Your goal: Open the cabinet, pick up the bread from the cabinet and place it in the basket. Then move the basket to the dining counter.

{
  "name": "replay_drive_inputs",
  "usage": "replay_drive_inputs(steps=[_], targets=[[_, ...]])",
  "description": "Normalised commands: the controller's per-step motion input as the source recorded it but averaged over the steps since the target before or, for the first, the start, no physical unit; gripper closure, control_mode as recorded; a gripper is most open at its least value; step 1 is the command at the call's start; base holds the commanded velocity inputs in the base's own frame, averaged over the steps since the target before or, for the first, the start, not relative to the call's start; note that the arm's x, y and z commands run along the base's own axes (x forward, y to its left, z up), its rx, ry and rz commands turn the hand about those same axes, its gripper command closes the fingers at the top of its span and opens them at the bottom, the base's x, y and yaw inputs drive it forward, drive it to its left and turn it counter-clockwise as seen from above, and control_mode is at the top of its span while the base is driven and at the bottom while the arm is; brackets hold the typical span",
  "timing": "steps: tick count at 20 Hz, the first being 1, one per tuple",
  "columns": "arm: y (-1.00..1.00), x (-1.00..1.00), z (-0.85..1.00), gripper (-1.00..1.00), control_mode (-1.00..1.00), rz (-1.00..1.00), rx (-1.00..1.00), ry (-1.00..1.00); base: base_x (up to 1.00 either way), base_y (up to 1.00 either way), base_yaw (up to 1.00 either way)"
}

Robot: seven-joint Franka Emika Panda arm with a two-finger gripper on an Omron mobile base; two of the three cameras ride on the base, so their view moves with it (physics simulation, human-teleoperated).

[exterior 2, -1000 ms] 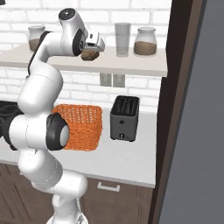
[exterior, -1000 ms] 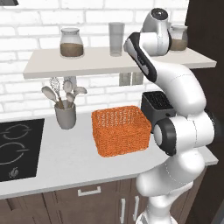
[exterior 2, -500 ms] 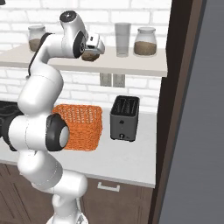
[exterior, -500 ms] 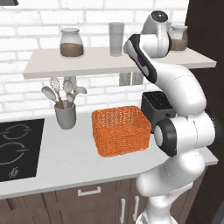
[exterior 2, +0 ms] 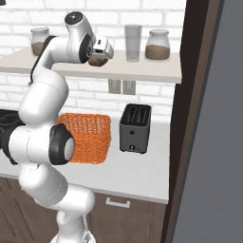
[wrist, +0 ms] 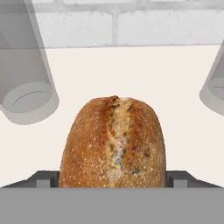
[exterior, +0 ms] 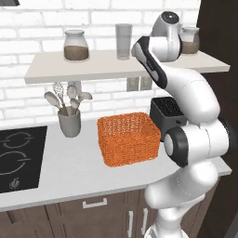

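Hand view shows the small round brown crusty bread [wrist: 113,142] sitting on the white shelf [wrist: 131,78] between the tool's [exterior 2: 98,59] widely spread tips, near the shelf's front edge, grip uncertain.

— What can't we see of the bread [wrist: 113,142]?
— In the hand view its lower end is cut off at the bottom; in the left base view the arm hides it.
— And the gripper [exterior 2: 101,51]?
— We can't tell whether its fingers touch the loaf.
— The hob [exterior: 18,157]?
— Cut by the left edge.
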Motion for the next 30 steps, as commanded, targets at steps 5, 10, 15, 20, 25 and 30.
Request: replay_drive_inputs(steps=[5, 10, 15, 20, 25, 30], targets=[[0.01, -0.8, 0.0, 1.0, -1.0, -0.02, 0.0, -0.02, 0.0, 0.0, 0.0], [0.19, -1.0, 0.17, 1.0, -1.0, 0.0, 0.0, -0.06, 0.0, 0.0, 0.0], [0.28, -1.0, 0.24, 1.0, -1.0, 0.0, 0.04, -0.06, 0.0, 0.0, 0.0], [0.37, -1.0, 0.08, 1.0, -1.0, 0.0, 0.07, -0.09, 0.0, 0.0, 0.0], [0.39, -1.0, -0.01, 1.0, -1.0, 0.0, 0.02, -0.09, 0.0, 0.0, 0.0], [0.36, -1.0, -0.27, 1.0, -1.0, 0.0, 0.0, -0.03, 0.0, 0.0, 0.0]])
